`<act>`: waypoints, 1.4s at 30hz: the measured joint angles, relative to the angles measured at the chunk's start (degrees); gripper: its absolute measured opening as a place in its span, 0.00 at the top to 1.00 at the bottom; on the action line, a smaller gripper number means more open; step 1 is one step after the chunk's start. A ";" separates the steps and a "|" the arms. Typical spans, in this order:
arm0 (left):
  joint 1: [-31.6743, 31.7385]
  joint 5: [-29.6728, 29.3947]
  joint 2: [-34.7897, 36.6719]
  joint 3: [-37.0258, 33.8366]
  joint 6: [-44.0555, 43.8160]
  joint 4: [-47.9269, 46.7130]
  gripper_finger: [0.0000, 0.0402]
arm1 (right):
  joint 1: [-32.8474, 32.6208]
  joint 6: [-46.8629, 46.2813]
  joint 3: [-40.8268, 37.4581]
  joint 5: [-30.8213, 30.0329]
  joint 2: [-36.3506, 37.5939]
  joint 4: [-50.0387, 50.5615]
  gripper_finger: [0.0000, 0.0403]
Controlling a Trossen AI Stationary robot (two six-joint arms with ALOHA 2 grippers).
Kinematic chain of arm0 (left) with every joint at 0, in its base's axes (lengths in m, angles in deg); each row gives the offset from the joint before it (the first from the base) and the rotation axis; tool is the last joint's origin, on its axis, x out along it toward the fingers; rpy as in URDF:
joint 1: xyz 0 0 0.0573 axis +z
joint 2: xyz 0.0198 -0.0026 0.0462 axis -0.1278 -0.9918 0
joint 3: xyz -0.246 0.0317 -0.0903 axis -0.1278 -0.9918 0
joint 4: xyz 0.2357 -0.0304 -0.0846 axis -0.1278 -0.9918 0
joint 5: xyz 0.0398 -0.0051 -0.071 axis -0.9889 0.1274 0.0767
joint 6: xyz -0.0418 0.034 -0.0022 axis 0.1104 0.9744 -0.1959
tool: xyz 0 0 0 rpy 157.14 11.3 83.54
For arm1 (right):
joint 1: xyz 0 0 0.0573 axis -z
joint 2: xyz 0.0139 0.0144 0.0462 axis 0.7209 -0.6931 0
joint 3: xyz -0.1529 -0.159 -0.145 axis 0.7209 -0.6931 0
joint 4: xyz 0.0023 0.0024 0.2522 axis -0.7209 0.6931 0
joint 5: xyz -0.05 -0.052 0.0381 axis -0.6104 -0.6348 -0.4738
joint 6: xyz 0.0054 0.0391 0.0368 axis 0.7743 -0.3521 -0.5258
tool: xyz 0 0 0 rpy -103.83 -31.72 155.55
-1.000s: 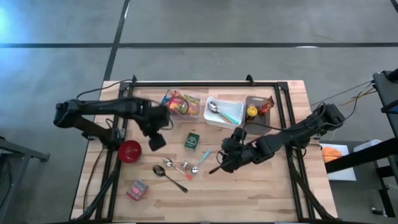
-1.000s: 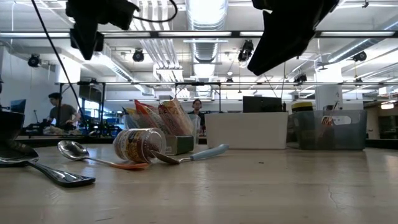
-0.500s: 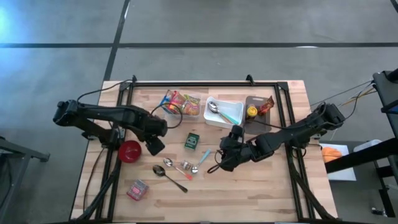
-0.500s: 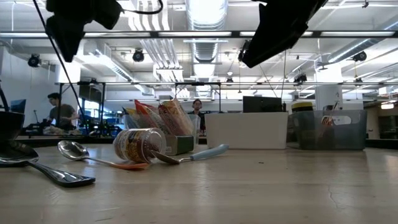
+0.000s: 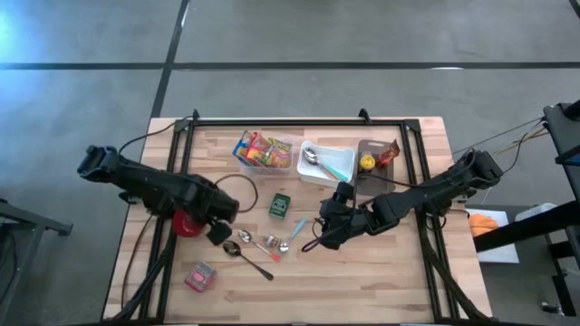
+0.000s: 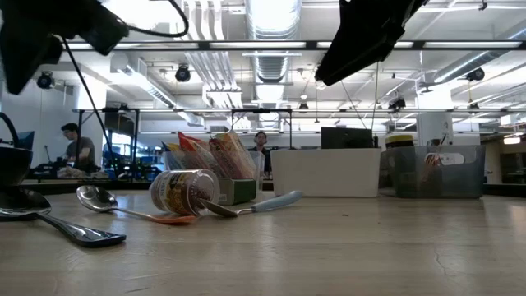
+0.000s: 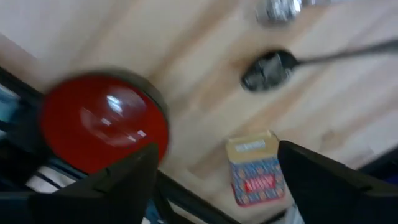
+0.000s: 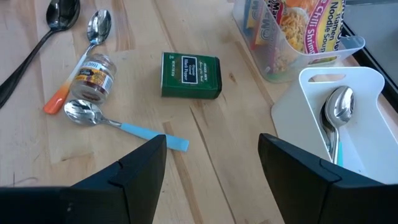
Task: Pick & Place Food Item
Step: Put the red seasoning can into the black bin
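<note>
Left tool (image 5: 217, 232) hangs released over the desk (image 5: 362, 290) near its left edge, fingers spread wide with nothing between them, just beside the red bowl (image 5: 188, 220). The packet (image 5: 200, 275), a small blue-and-red food pack and the likeliest item for this arm, lies flat and alone in the corner where the left edge meets the edge farthest from the tubs. It sits to one side of both the bowl and the tool, towards that corner, and set askew to the desk's edges. The left wrist view frames it between the tool's two fingers, so this arm looks both nearer and better lined up. The fingers would probably have to close across the packet's shorter side.

Towards the desk's middle, a jar (image 5: 270, 242) lies on its side among spoons, and a green box (image 5: 280, 206) lies flat beyond it. Both are closer to the right tool (image 5: 319, 239), which hangs released and empty near the middle, facing them. Noodle packs stand in a clear tub (image 5: 265, 150) at the far edge. Which food item is meant cannot be told for certain.
</note>
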 joint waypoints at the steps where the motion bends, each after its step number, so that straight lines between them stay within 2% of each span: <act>1: -1.03 1.00 0.00 -0.59 -1.08 0.90 0.15 | 0.00 0.00 -0.02 0.00 -0.02 0.00 0.37; 7: -8.76 2.30 0.00 -1.45 -9.92 4.98 0.08 | 0.00 -0.02 -0.04 -0.02 -0.02 0.01 0.37; 16: -21.28 2.21 -0.15 -1.43 -26.12 9.17 0.07 | 0.00 -0.02 -0.04 -0.04 -0.11 0.01 0.37; 25: -30.29 -2.08 -1.29 -1.43 -40.38 10.02 0.07 | 0.00 -0.02 -0.13 -0.06 -0.11 0.00 0.37; 29: -31.71 -1.08 -5.09 -1.43 -41.09 12.00 0.07 | 0.00 -0.02 -0.13 -0.07 -0.11 0.00 0.37; 35: -31.78 0.76 -11.07 -1.30 -36.39 14.17 0.07 | 0.02 -0.01 -0.15 -0.09 -0.11 0.00 0.37; 42: -31.83 -0.36 -13.38 -1.25 -34.83 19.62 0.07 | 0.02 -0.02 -0.15 -0.11 -0.11 0.00 0.37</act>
